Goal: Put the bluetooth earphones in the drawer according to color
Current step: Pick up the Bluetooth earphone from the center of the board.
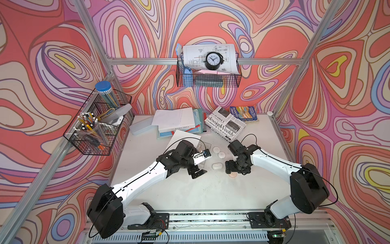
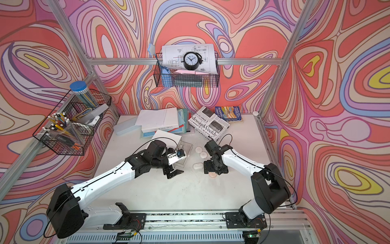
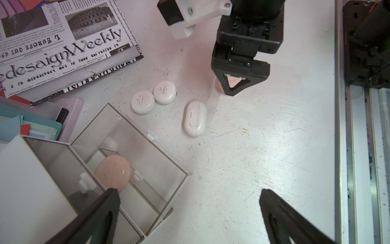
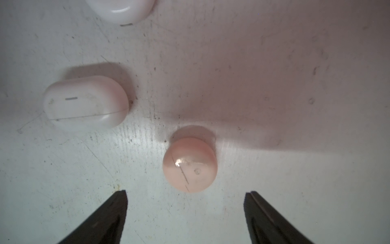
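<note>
Earphone cases, three white pebbles (image 1: 218,166), lie on the white bench (image 1: 211,194) beside the white cabinet's open clear drawer (image 1: 204,145) in both top views. Left wrist: left jaws gape empty by that drawer, one beige-pink case (image 3: 111,172) inside. Right wrist: right jaws, wide and empty, near another beige-pink case (image 4: 190,164).

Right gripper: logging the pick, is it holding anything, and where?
Nothing: the right gripper is open; the pink case lies untouched on the table.

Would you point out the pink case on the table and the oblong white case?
pink case on the table (image 4: 190,164), right wrist view, domed top.
oblong white case (image 3: 194,118), left wrist view, top middle.
</note>
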You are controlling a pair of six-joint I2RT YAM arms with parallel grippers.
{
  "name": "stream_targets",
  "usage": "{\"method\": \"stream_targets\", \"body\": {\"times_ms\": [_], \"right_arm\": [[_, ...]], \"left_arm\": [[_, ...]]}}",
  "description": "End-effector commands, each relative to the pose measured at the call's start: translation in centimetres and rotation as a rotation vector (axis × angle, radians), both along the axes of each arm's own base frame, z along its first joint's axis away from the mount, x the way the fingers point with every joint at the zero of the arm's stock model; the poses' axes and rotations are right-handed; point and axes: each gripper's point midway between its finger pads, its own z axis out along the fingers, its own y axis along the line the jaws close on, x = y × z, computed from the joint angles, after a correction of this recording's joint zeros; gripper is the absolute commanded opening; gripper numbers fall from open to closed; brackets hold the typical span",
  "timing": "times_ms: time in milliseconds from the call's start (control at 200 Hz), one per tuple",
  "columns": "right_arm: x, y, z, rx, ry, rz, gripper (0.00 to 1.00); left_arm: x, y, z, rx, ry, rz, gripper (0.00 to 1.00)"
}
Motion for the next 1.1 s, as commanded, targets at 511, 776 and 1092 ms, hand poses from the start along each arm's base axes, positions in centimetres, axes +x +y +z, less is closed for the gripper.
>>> {"method": "stream_targets", "body": {"times_ms": [511, 776, 1092], "right_arm": [[0.4, -0.2, -4.1, -0.053, 0.059, -0.045, 0.74], [0.8, -0.1, -4.7, -0.052, 0.050, -0.030, 0.69], [1.2, 0.3, -4.5, -0.044, 0.044, -0.023, 0.43]], "left_arm": [[-0.6, -0.9, -1.4, 0.022, 0.067, -0.027, 0.99], [-0.4, -0.6, -1.5, 0.036, 0.047, -0.018, 0.99], [-0.3, -0.6, -1.3, 0.035, 0.045, -0.013, 0.98]]}}
